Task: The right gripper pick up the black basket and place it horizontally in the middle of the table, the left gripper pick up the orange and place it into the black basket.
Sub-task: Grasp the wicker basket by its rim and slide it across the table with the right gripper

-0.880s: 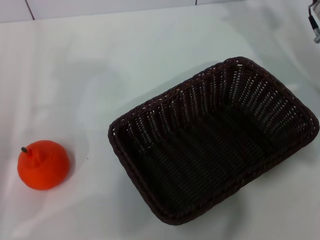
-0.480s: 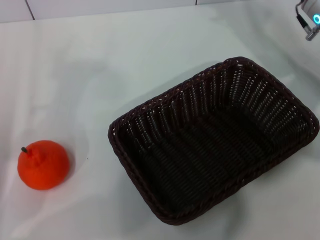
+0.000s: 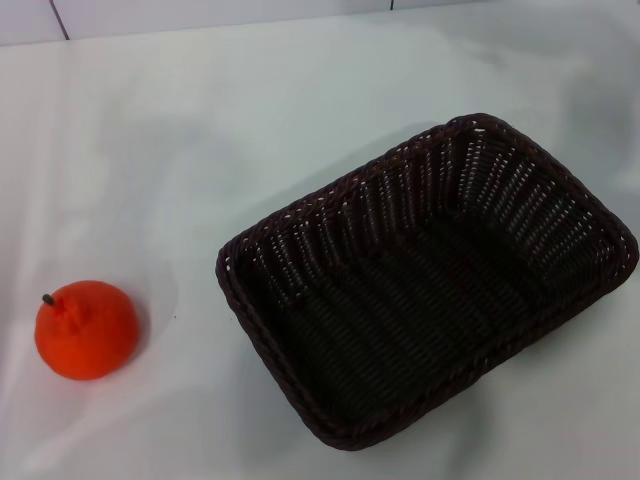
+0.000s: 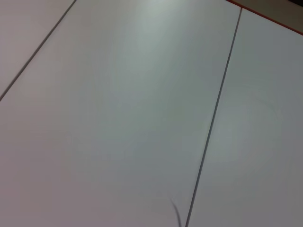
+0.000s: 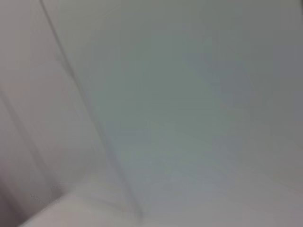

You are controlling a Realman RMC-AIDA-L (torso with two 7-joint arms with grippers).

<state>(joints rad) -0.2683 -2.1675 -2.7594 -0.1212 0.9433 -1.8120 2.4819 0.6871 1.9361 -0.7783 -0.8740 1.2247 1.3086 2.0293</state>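
The black basket (image 3: 430, 285) lies empty on the white table (image 3: 250, 120), right of the middle, turned at a slant with one corner toward the far right. The orange (image 3: 87, 329) sits on the table at the near left, stem up, well apart from the basket. Neither gripper shows in the head view. The left wrist view and the right wrist view show only plain white surface with thin seams, and no fingers.
A seam line (image 3: 200, 30) runs along the table's far edge at the top of the head view. White tabletop lies between the orange and the basket.
The right arm's end, seen at the far right top corner of the head view, has moved out of view. The basket and the orange have not moved.
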